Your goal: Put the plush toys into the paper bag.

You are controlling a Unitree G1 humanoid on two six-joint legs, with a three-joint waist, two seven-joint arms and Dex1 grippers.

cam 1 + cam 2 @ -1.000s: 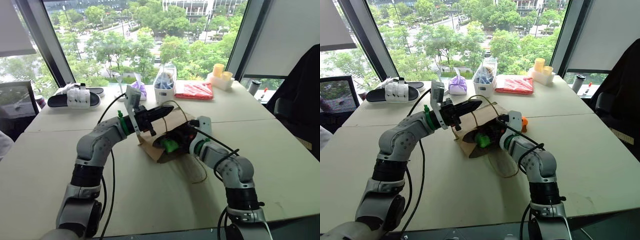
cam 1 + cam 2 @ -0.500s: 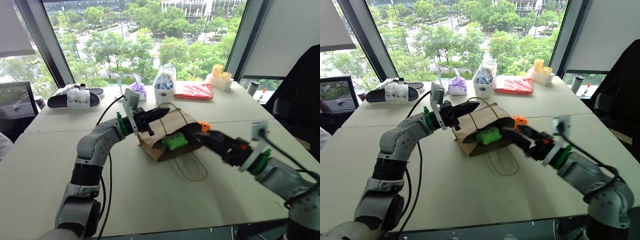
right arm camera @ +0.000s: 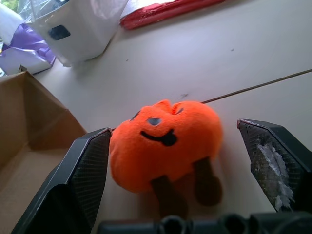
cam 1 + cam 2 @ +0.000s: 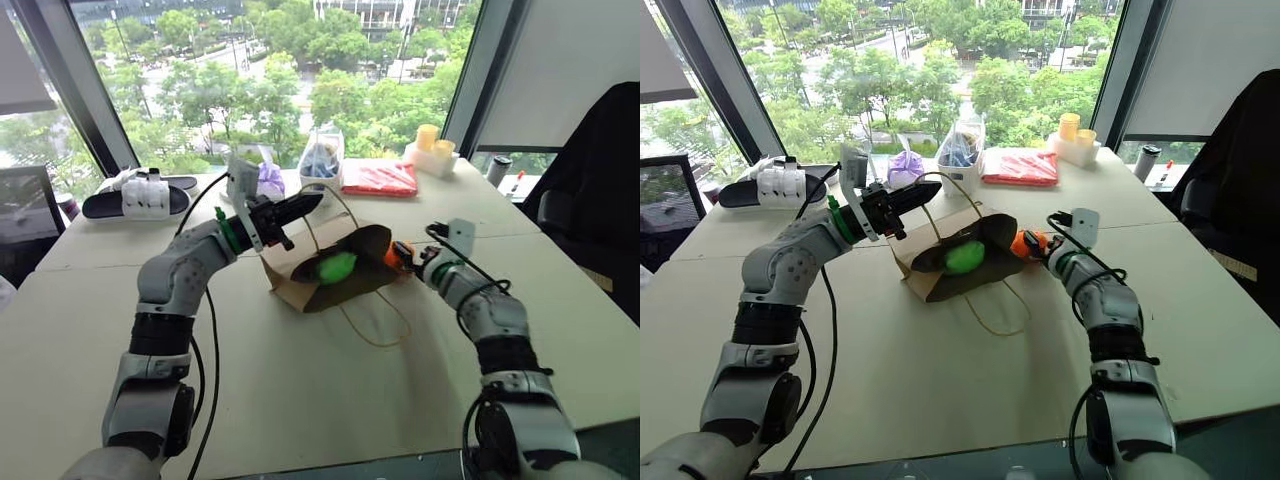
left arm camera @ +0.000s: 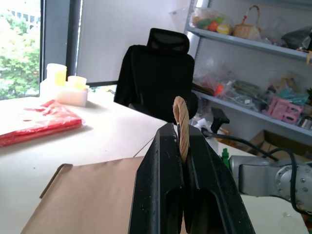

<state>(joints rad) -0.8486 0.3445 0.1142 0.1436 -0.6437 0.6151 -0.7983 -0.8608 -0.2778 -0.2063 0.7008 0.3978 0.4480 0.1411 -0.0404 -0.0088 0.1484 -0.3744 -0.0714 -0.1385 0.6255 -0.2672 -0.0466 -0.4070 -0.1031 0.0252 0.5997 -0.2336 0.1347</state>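
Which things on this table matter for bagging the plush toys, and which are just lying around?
Part of the job:
- paper bag
- its cord handle, pinched in the shut left gripper
- green plush toy, inside the bag
- orange plush toy, between the open right gripper's fingers

Just lying about:
- sandal
- purple pouch
- white container
- red packet
- yellow cups
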